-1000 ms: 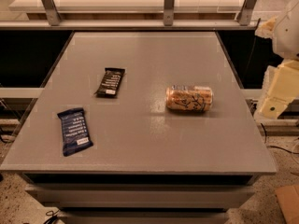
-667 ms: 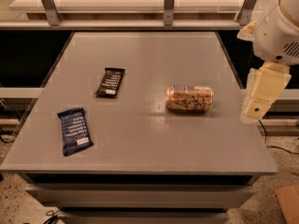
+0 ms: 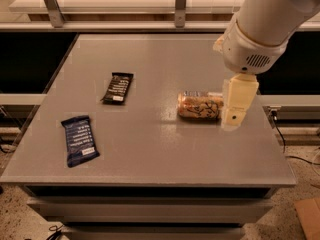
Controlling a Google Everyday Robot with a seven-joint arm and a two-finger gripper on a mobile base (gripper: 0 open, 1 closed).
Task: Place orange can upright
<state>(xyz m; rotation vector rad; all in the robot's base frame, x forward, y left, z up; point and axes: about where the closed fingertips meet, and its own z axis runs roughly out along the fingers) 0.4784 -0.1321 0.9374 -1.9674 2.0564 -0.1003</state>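
The orange can (image 3: 199, 106) lies on its side on the grey surface (image 3: 165, 154), well apart from a black snack bar (image 3: 118, 87) and a blue one (image 3: 80, 140). The claw (image 3: 234, 120) hangs at the can's right end; whether it is spread or closed, I cannot tell.

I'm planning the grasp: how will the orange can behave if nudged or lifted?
The orange can lies on its round side on the table, so a nudge across its length would probably roll it. It looks like thin metal: likely light, and dentable if squeezed hard. The tool hangs by its right-hand end in view; a push there would likely slide it.
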